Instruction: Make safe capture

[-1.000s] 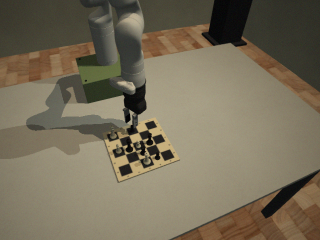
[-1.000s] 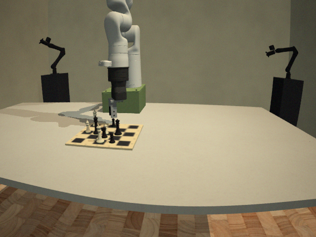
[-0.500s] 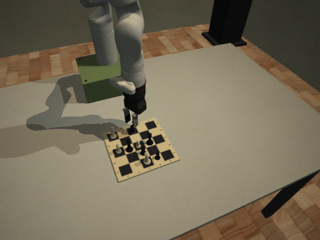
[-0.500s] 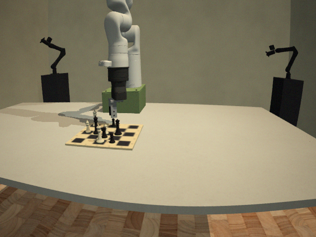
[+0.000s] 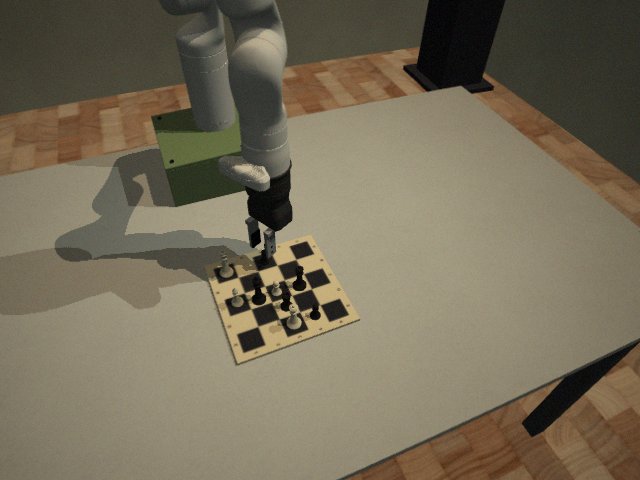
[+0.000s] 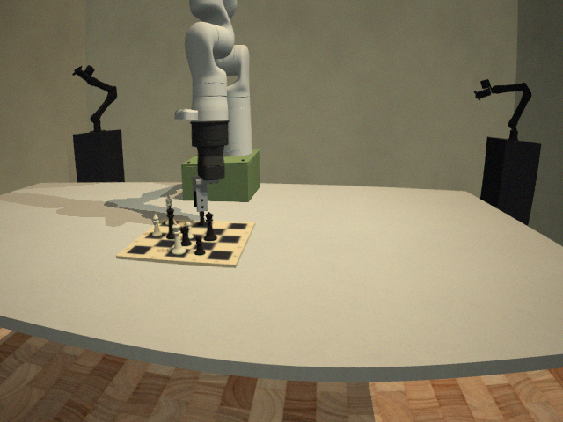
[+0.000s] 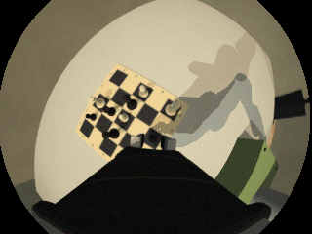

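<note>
Gripper (image 5: 261, 243) open at board (image 5: 248, 356) edge.

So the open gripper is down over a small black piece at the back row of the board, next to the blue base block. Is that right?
Not quite: the base block is green, not blue, as the top view shows. The rest holds: the open gripper is down over a small black piece at the back row of the board.

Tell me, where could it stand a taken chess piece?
Wide bare table lies right of the board, and more in front toward the near edge. The board's middle is crowded with pieces; the open claw hovers over its back edge.
</note>
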{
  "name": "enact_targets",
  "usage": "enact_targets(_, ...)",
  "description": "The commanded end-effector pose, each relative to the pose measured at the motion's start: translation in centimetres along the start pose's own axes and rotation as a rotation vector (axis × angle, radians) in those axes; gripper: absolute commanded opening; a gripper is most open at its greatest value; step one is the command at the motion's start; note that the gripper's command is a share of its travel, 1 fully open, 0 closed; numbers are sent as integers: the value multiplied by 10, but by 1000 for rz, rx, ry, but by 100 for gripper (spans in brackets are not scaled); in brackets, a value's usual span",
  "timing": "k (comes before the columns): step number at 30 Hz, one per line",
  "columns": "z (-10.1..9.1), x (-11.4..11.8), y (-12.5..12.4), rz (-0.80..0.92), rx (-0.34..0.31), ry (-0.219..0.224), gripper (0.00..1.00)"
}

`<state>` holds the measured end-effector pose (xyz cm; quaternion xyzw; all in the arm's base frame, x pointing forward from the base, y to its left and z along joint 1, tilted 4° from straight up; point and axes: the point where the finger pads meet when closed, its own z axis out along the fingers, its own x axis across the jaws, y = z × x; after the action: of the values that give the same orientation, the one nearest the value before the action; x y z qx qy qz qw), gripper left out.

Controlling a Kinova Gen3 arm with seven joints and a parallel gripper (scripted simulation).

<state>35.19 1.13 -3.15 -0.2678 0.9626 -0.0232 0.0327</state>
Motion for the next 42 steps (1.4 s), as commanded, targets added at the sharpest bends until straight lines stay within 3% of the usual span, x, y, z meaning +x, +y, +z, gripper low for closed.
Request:
enact_targets(1,4,0,2,-6,0,3,68)
enact_targets(20,27,0,2,-6,0,3,68)
enact_targets(42,30,0,2,-6,0,4,68)
